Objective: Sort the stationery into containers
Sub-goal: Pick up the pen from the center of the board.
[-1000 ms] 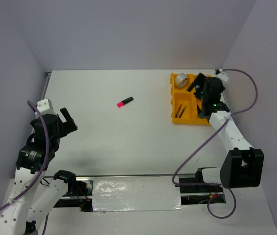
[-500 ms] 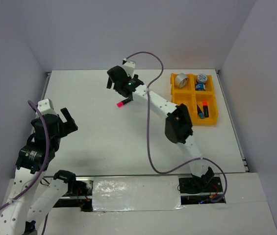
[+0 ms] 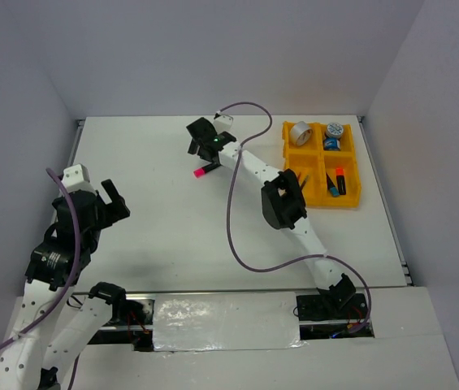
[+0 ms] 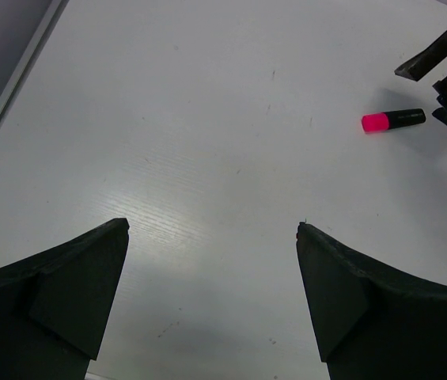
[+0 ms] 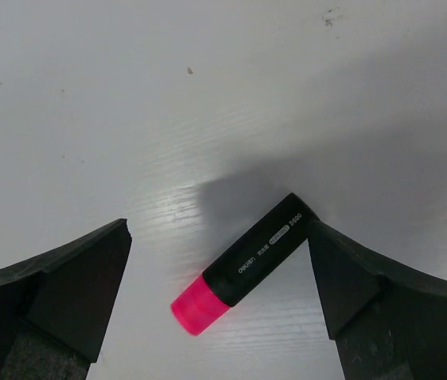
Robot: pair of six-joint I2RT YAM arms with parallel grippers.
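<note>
Open wide, the right arm's fingers flank a pink-capped black highlighter lying askew on the white bench, well apart from the yellow-orange four-compartment tray; closing could twist it loose, while the left arm's fingers hang open.

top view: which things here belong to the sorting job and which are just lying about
Part of the job:
pink highlighter
yellow tray
silver tape ring
blue-white tape rolls
orange highlighter
blue highlighter

Just there:
purple cable
shiny sheet at the table's near edge
</note>
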